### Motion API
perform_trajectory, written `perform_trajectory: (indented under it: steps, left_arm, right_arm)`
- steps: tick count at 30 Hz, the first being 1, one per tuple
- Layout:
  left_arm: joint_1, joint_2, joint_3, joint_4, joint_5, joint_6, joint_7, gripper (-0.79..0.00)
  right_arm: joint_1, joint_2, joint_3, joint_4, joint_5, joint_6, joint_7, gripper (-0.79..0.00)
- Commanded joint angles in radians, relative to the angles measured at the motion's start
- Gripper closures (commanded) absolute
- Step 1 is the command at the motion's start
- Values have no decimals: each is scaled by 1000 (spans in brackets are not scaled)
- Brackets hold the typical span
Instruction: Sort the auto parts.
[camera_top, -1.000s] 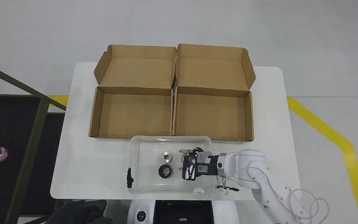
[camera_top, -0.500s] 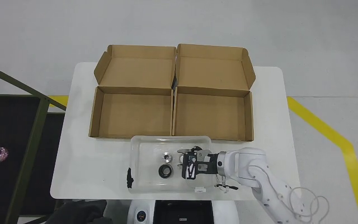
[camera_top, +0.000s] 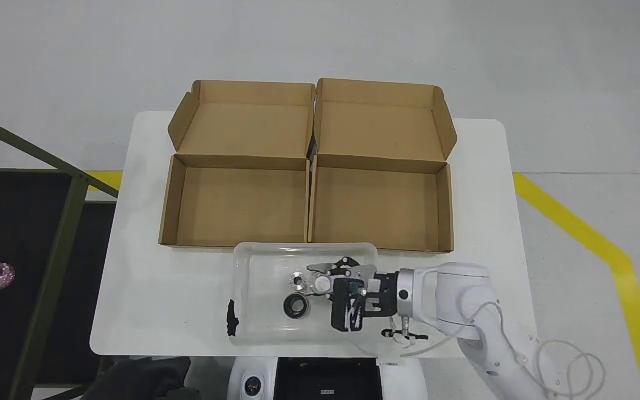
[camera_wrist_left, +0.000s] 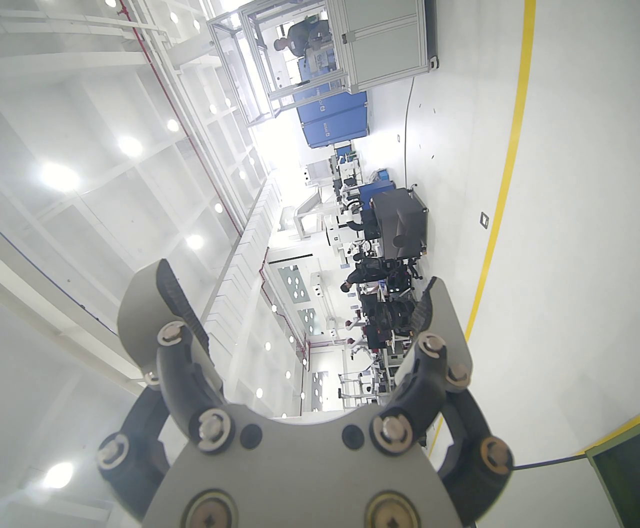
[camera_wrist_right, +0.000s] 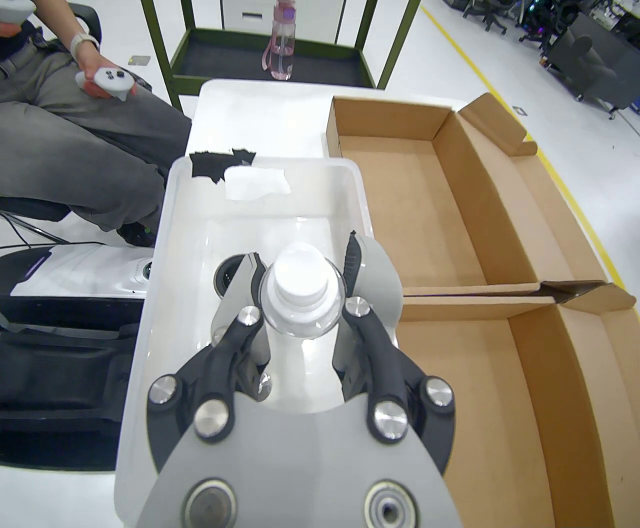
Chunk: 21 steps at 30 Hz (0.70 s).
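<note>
The silver, stepped round metal part (camera_wrist_right: 302, 295) stood inside the clear plastic bin (camera_wrist_right: 165, 240), near its middle. A small clear bottle with a white cap sat between the fingers (camera_wrist_right: 362, 260) of the right gripper (camera_wrist_right: 303, 250), which were closed against its two sides. The gripper reached over the bin from the robot's right.

A black ring-shaped part (camera_wrist_right: 227, 277) lay on the bin floor just beside the silver one, on the side nearer the robot, and one finger partly hid it. A strip of black tape (camera_wrist_right: 220, 162) clung to the bin's rim at its left end.

Just beyond the bin's far wall stood two open brown cardboard boxes, side by side with their lids folded back: one (camera_top: 235, 205) on the left, the other (camera_top: 378, 208) on the right. Bin and boxes all rested on the white table (camera_top: 140, 280).

The left gripper (camera_wrist_left: 300, 280) was pointed out into the room, its fingers spread apart with nothing between them.
</note>
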Motion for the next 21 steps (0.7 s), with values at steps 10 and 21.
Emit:
perform_trajectory:
  steps: [10,21]
  left_arm:
    - [0,0,0,0,0,0,0,-785]
    - [0,0,0,0,0,0,0,-785]
  right_arm:
    - [45,-3,17,32,30,62,-153,0]
    - [120,-12,49,117,157,106,-281,0]
